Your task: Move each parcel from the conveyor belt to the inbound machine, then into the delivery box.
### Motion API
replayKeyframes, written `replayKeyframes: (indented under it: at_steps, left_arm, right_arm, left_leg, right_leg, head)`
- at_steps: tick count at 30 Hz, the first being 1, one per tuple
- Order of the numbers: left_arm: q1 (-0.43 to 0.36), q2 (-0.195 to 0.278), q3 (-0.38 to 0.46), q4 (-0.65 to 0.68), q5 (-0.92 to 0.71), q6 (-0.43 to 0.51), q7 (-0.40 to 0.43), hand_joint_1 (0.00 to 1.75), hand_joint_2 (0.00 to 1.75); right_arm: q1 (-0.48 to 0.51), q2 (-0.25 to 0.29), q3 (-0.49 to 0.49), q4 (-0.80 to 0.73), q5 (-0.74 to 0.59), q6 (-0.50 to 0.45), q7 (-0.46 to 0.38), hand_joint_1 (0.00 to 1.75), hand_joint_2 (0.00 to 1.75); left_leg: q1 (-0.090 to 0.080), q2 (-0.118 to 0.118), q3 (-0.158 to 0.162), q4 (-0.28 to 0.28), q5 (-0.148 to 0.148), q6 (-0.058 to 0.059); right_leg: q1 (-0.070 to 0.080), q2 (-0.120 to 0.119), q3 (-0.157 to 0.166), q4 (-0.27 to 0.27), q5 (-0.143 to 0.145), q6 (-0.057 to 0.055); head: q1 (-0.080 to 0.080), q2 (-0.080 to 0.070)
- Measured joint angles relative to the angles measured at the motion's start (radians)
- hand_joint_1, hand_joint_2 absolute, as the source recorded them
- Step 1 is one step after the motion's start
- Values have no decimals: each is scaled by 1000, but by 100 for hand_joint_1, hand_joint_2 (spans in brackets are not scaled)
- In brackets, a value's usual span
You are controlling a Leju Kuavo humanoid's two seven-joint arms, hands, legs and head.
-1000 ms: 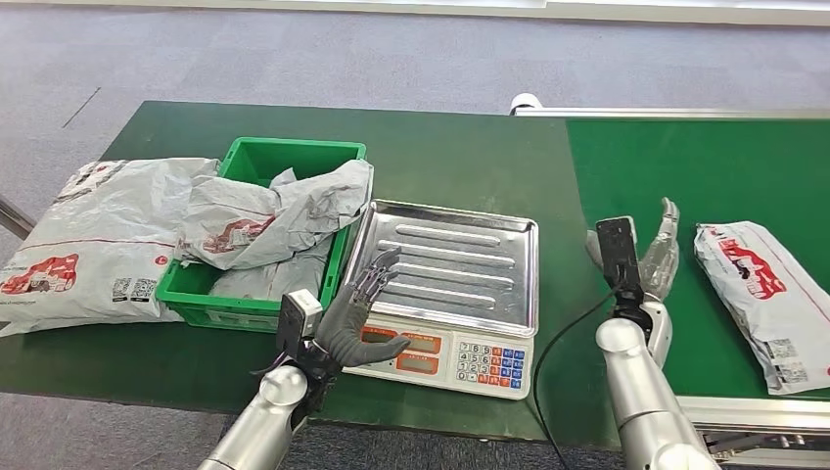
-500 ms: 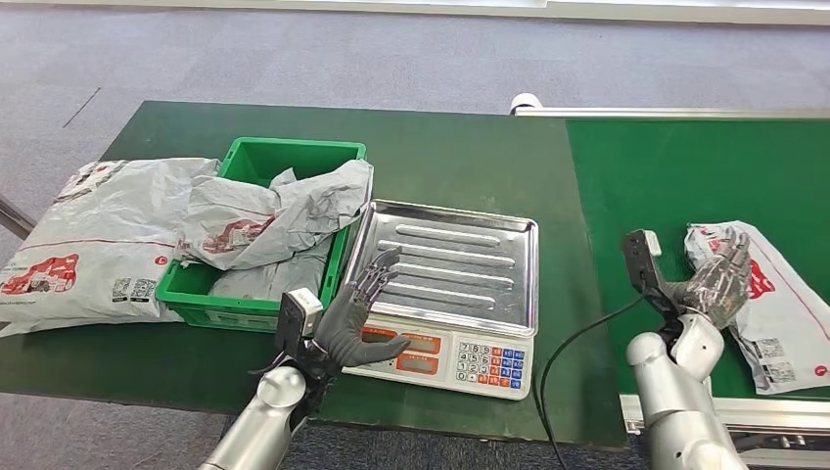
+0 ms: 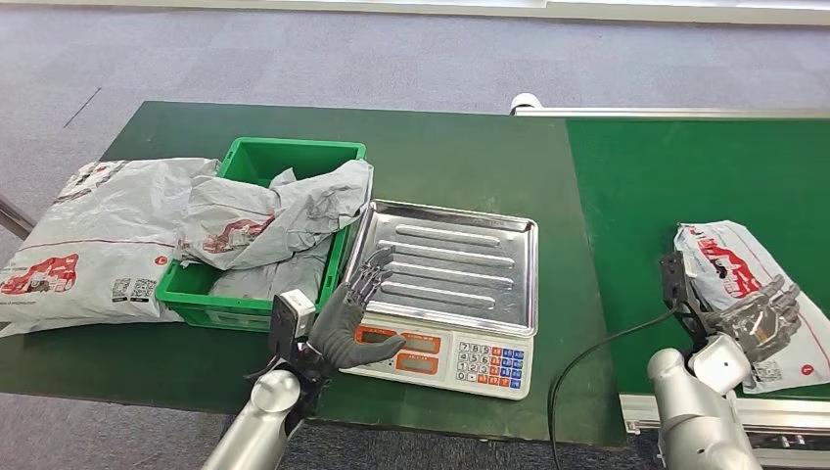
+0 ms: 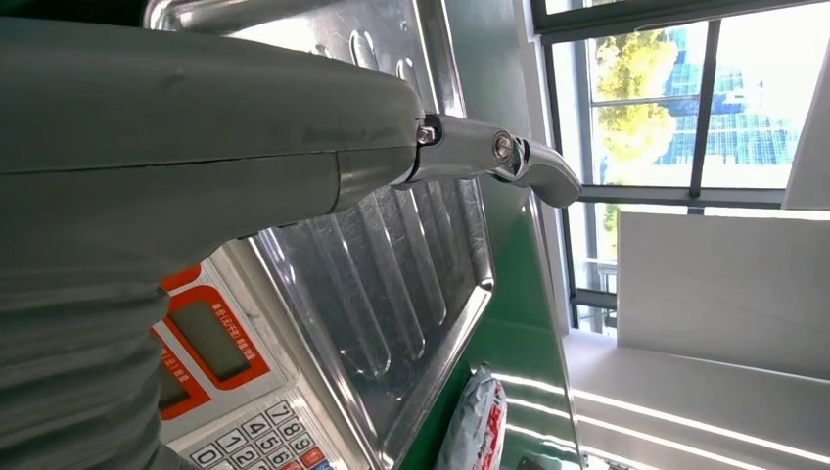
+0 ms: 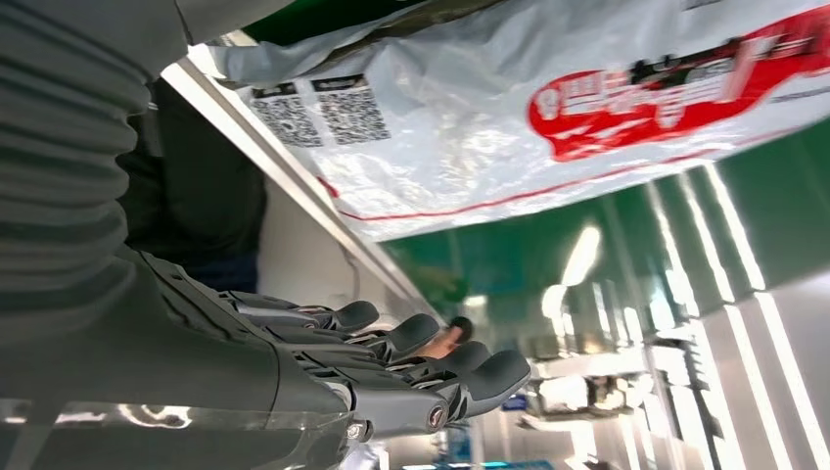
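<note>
Head view, parcel: one grey parcel [image 3: 749, 294] with red print lies on the green conveyor belt [image 3: 685, 176] near its front edge, within reach of the right arm, which is likely why that arm goes for it.
Head view, right hand: the right hand [image 3: 761, 321] hovers over the parcel's near end, fingers spread and holding nothing; touch cannot be told.
Head view, left hand: the left hand [image 3: 350, 311] waits with fingers apart and nothing in it, above the front corner of the scale [image 3: 445, 284], probably placed to take the parcel once it is weighed.
Head view, scale: its steel tray is bare, standing on the table [image 3: 450, 157] between belt and box, so it suits the middle step.
Head view, box: the green delivery box [image 3: 256, 235] just beside the scale already holds crumpled parcels; another large one [image 3: 83, 230] lies beside it.
Left wrist view: a finger reaches over the ribbed tray [image 4: 391, 284], gripping nothing.
Right wrist view: the fingers [image 5: 391, 343] are loosely extended, apart from the parcel [image 5: 548, 117], with no grip on it.
</note>
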State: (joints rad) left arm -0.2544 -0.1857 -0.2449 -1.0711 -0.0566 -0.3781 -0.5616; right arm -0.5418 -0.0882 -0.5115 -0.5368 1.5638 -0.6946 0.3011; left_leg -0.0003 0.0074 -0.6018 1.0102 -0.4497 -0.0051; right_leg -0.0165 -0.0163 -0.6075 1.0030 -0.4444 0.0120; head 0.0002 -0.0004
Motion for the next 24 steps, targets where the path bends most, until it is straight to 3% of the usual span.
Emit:
replayKeyframes:
  at_steps: [3,8,15,24]
  left_arm:
    - [8,0,2,-12,-4,-3,6,0,175]
    - [11,0,3,-22,-6,-6,8,0,175]
    - [13,0,15,-25,-15,-8,5,0,175]
    - [13,0,26,-25,-27,-10,3,0,175]
  right_arm:
    - [-6,-21,50,45,2,1,56,0,175]
    - [-19,-40,102,93,0,10,70,0,175]
    - [-38,-53,109,144,-63,206,-10,0,175]
    - [-56,-58,85,170,-114,328,-54,0,175]
  left_leg:
    - [0,0,0,0,0,0]
    - [0,0,0,0,0,0]
    - [0,0,0,0,0,0]
    - [0,0,0,0,0,0]
  right_leg:
    - [0,0,0,0,0,0]
    - [0,0,0,0,0,0]
    - [0,0,0,0,0,0]
    - [0,0,0,0,0,0]
  head:
    - [0,0]
    - [0,0]
    - [0,0]
    - [0,0]
